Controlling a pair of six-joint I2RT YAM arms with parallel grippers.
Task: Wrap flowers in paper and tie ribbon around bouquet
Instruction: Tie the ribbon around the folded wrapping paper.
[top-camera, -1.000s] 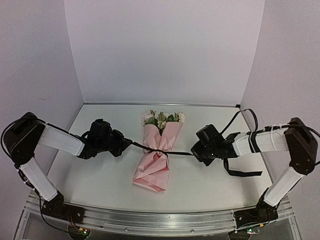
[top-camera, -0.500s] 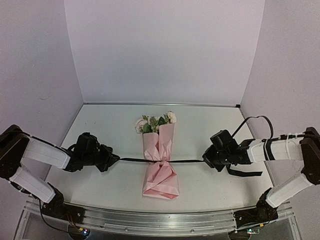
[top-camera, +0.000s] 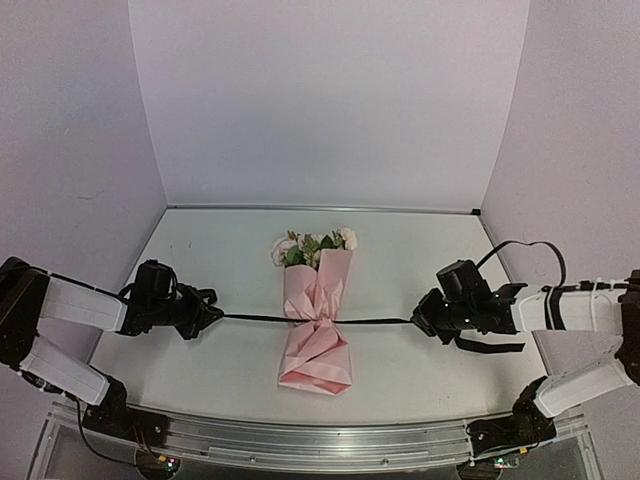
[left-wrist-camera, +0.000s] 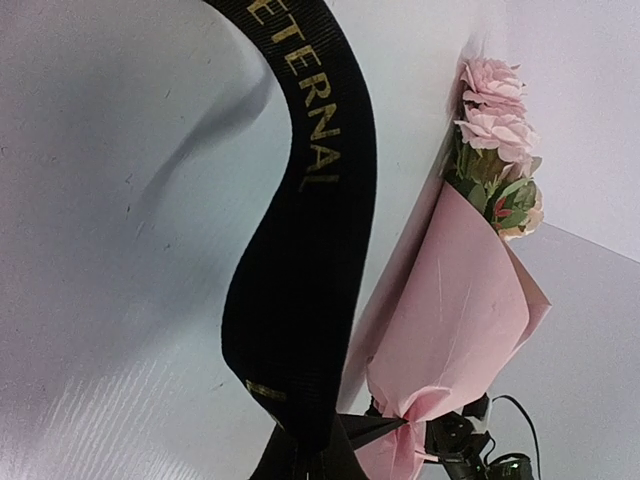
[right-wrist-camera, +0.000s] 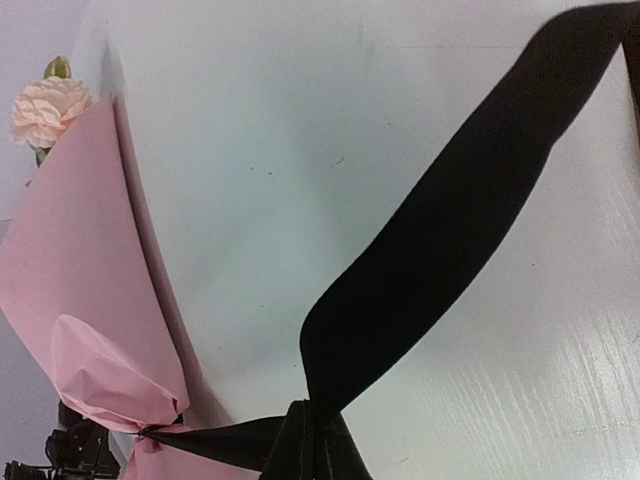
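Grips narrow black lettered ribbon (top-camera: 260, 318) taut between closed left claw (top-camera: 205, 316) and closed right claw (top-camera: 420, 322). Cinches waist of pink paper-cone bouquet (top-camera: 318, 290), likely to tighten the knot.

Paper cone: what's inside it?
The flowers: blooms and leaves poke out of the paper at its top. Their stems are covered by it, pinched where the ribbon cinches.

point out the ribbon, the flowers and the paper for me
ribbon (top-camera: 255, 318), top view, on its taut left-hand stretch
flowers (top-camera: 315, 245), top view, on the middle of the blooms and leaves
paper (top-camera: 316, 355), top view, on the folded lower end of the cone
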